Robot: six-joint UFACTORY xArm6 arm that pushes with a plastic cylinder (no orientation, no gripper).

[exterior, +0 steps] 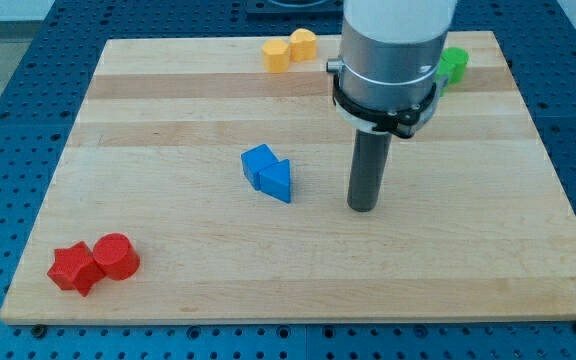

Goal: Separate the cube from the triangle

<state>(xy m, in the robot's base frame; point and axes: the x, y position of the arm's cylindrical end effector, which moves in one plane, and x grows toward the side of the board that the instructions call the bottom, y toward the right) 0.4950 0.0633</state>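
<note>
- No jaws on this rig: my tip (363,208) is a plain rod end resting on the board (168,110), touching no block.
- 2 red blocks, star (73,268) + cylinder (116,256), far to tip's left, toward view's bottom.
- 2 blue, touching: cube (259,162) + triangle (277,181), just left of tip.
- 2 yellow (277,54) (303,43), toward view's top, left of tip.
- 2 green (454,65), top right, one partly hidden by arm.

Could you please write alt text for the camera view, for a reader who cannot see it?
A blue cube and blue triangle touch mid-board, with my tip apart at their right. Two red blocks sit bottom left, two yellow blocks top centre, two green blocks top right.
</note>
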